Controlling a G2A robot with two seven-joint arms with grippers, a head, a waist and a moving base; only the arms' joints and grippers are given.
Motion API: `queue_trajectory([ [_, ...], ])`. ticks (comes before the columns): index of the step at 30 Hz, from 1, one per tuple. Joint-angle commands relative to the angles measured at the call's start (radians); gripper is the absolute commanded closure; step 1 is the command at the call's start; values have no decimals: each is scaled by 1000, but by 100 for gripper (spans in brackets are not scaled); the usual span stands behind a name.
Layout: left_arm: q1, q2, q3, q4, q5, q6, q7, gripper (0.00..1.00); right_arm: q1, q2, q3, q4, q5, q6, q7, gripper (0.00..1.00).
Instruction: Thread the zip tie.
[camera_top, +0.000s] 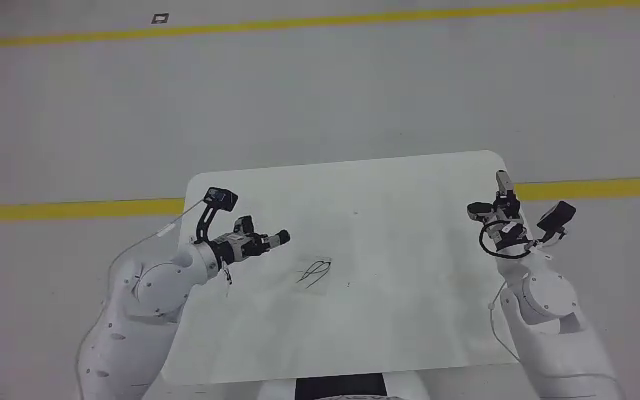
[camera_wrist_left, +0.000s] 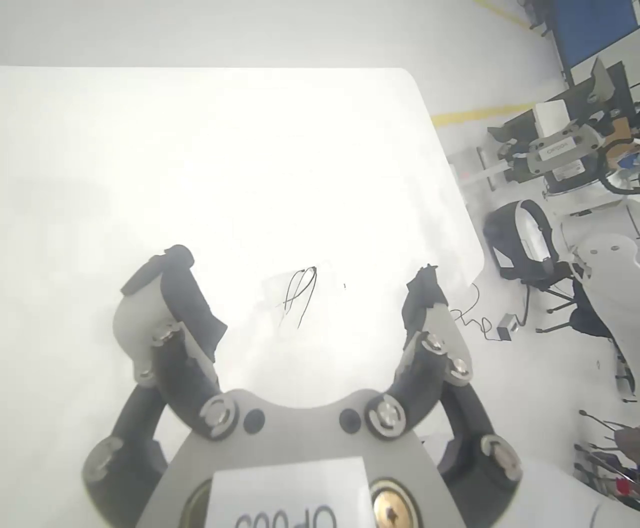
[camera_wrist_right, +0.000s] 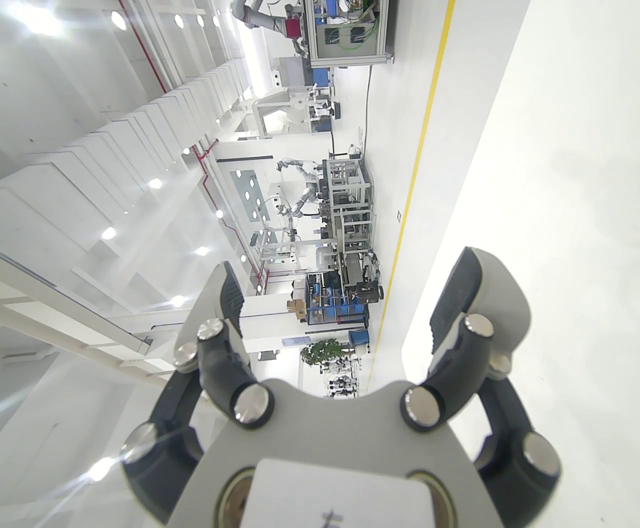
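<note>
On the white table (camera_top: 400, 200), the black zip tie (camera_top: 315, 272) lies loose near the middle.
We see the left end effector (camera_top: 272, 241) spread wide and empty near it; the right end effector (camera_wrist_right: 347, 277), also wide, sits well apart at the table's right edge.

The zip tie (camera_top: 315, 272) is a thin dark scribble near the middle of the table (camera_top: 400, 190) in the top view, too small to tell head from tail, or one strip from several. In the left wrist view glare washes out the table around it, and its overlapping loops leave it unclear whether the tip passes through the head. The left arm (camera_top: 150, 290) and right arm (camera_top: 545, 295) hide parts of the table's side edges.
</note>
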Motion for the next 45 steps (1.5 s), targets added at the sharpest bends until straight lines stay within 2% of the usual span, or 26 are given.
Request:
queue_trajectory([
  [1,-7,2,8,-18,39,-21,-8,0,0,0,0,0,0,0,0,0],
  [2,-16,4,20,-31,81,-38,-12,0,0,0,0,0,0,0,0,0],
  [5,-54,6,54,-41,104,-89,-37,0,0,0,0,0,0,0,0,0],
  [7,-91,10,84,-39,151,-115,-93,0,0,0,0,0,0,0,0,0],
  [9,-124,11,124,-29,213,-114,-143,0,0,0,0,0,0,0,0,0],
  [12,-179,10,219,-8,340,-117,-226,0,0,0,0,0,0,0,0,0],
  [13,-188,9,233,-3,360,-108,-226,0,0,0,0,0,0,0,0,0],
  [20,-188,9,233,-3,360,-108,-226,0,0,0,0,0,0,0,0,0],
  [23,-197,10,259,-9,394,-149,-229,0,0,0,0,0,0,0,0,0],
  [25,-221,10,291,-9,420,-171,-242,0,0,0,0,0,0,0,0,0],
  [30,-322,2,419,12,456,-178,-327,0,0,0,0,0,0,0,0,0],
  [33,-398,-10,498,79,446,-174,-378,0,0,0,0,0,0,0,0,0],
  [34,-423,-15,520,107,465,-155,-378,0,0,0,0,0,0,0,0,0],
  [42,-423,-15,520,107,465,-155,-378,0,0,0,0,0,0,0,0,0],
  [45,-428,-13,551,117,471,-178,-350,0,0,0,0,0,0,0,0,0],
])
